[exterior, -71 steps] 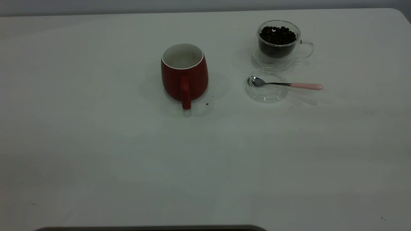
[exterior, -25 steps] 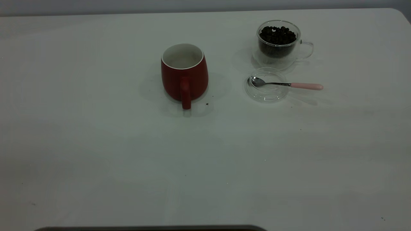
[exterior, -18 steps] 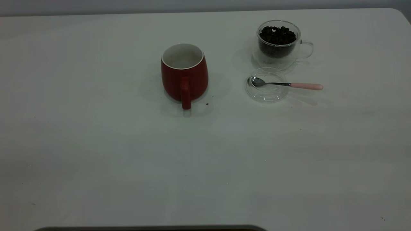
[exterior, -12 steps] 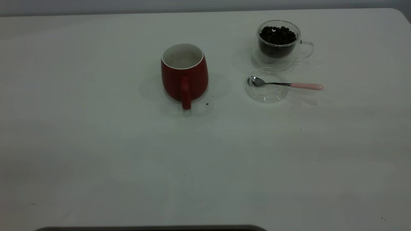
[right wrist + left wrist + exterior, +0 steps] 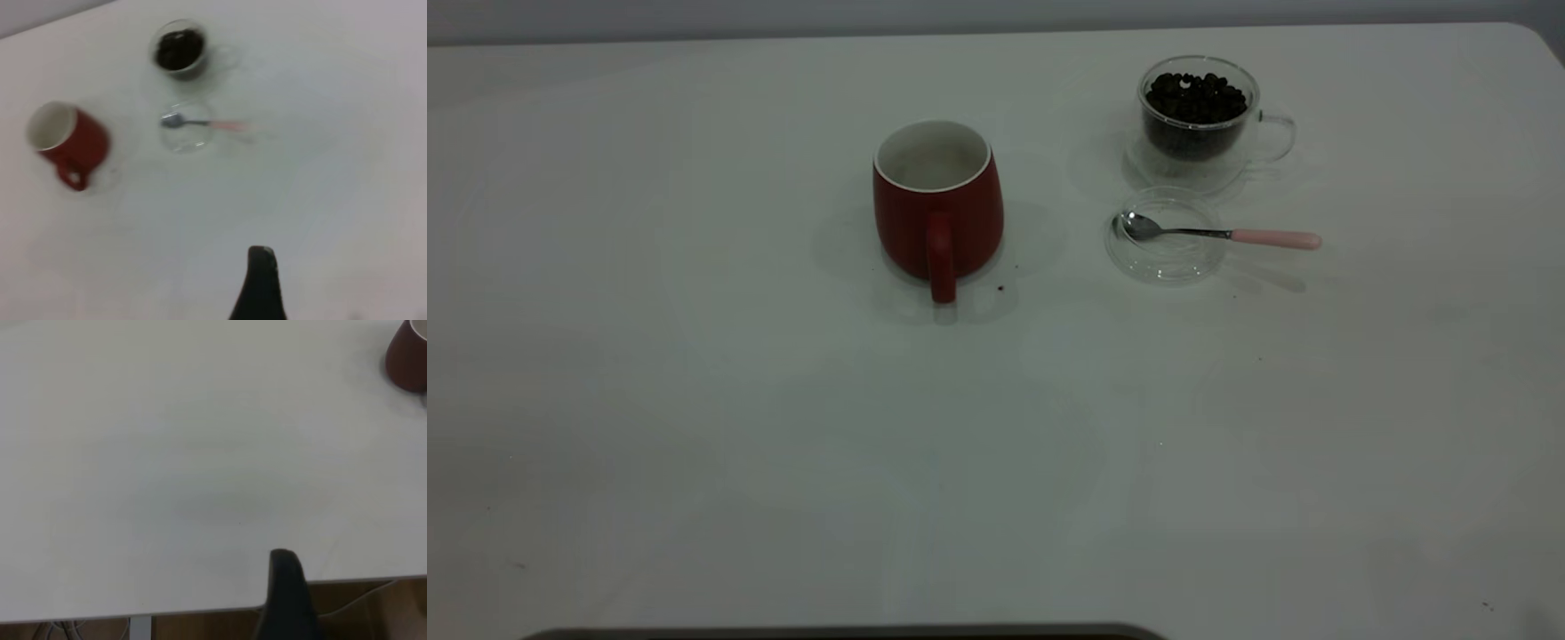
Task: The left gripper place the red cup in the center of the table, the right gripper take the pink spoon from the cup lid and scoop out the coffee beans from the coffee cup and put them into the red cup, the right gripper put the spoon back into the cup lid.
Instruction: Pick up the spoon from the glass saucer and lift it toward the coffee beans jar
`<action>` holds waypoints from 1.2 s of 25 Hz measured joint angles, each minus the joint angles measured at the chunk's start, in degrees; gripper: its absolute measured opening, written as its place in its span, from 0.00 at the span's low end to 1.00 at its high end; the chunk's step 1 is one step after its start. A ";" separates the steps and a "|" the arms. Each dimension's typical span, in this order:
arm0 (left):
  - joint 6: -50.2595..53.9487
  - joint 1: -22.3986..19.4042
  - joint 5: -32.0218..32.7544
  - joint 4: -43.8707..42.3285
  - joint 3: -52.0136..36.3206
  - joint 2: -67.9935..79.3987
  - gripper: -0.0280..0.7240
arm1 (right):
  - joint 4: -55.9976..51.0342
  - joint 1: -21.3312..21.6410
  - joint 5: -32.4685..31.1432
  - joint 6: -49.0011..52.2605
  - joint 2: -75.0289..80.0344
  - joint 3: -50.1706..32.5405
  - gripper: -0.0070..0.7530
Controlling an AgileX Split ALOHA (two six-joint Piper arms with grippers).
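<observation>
The red cup (image 5: 937,206) stands upright near the table's (image 5: 694,427) middle, handle toward the near edge, its white inside showing no beans. To its right stands the clear coffee cup (image 5: 1199,124) full of coffee beans (image 5: 1196,96). In front of it lies the cup lid (image 5: 1165,238), with the pink spoon's (image 5: 1272,238) bowl resting in it and the handle pointing right. Neither arm appears in the exterior view. My left gripper (image 5: 283,555) hangs over the table's edge, far from the red cup (image 5: 407,360). My right gripper (image 5: 261,252) is high above the table, well away from the spoon (image 5: 203,123), the lid (image 5: 187,130) and the red cup (image 5: 70,143). Both are wide open, holding nothing.
A small dark speck (image 5: 1000,288) lies beside the red cup's base. In the left wrist view, the table's edge (image 5: 200,612) runs just ahead of the gripper, with brown floor and cables below. A dark strip (image 5: 845,633) borders the near table edge.
The cups, lid and spoon stand where they were. Only faint shadows drift across the near part of the table.
</observation>
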State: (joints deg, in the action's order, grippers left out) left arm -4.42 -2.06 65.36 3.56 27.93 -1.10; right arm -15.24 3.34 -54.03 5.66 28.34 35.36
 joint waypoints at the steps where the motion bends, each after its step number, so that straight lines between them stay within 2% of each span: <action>1: 0.00 0.00 0.00 0.00 0.00 0.00 0.82 | -2.00 0.00 1.32 -2.28 4.46 1.08 0.92; 9: 0.00 0.00 0.00 0.00 0.00 0.00 0.82 | -20.87 0.00 7.68 -21.88 37.21 9.47 0.89; 13: 0.00 0.00 0.00 0.00 0.00 0.00 0.82 | -30.09 0.00 11.06 -29.23 51.11 11.15 0.89; 21: 0.16 0.00 0.00 0.00 0.00 0.00 0.82 | -47.77 2.34 14.56 -46.25 69.92 11.27 0.89; 30: 0.16 0.00 0.00 0.00 0.00 0.00 0.82 | -71.14 2.63 16.22 -65.79 87.49 11.73 0.89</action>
State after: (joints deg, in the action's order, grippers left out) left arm -4.26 -2.06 65.36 3.56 27.93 -1.10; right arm -86.38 5.97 -37.81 -60.13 115.83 47.09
